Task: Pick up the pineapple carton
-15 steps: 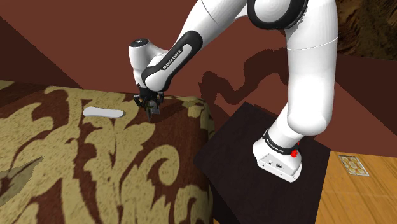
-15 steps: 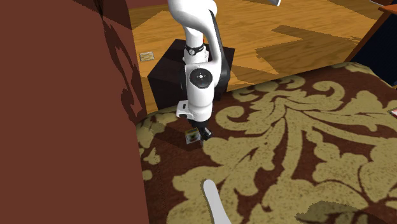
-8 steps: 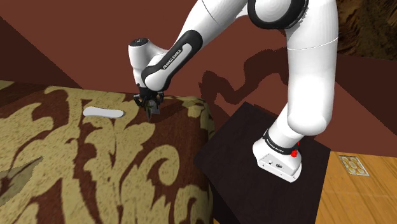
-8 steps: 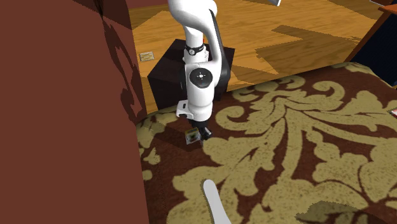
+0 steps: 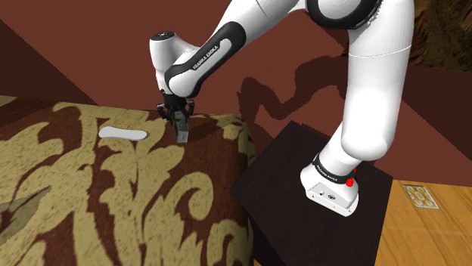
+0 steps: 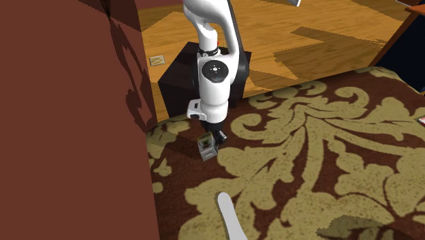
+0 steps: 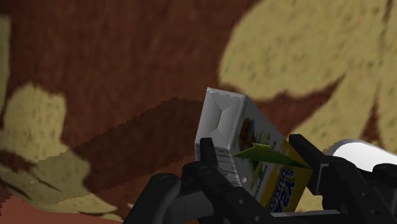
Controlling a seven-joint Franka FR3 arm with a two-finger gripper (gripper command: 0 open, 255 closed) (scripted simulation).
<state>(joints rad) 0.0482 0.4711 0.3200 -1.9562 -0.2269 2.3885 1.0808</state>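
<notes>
The pineapple carton [image 7: 245,145] is a small grey-ended box with a yellow printed face and a green leaf mark. My black gripper [image 7: 257,167] is shut on it, one finger on each side. In the shoulder view the carton [image 5: 182,131] hangs from the gripper [image 5: 180,124] just above the brown and tan patterned bed cover [image 5: 113,196], near its far edge. The second exterior view has the carton [image 6: 206,146] under the white wrist, its shadow falling on the cover below.
A flat white oblong object [image 5: 123,133] lies on the cover to the shoulder view's left of the gripper. The dark box stand [image 5: 318,219] sits beside the bed. A red-brown wall [image 6: 68,123] runs close behind the gripper.
The gripper has risen a little with the carton clasped in it, so the carton now hangs slightly above the cover. The wrist has tilted slightly more.
</notes>
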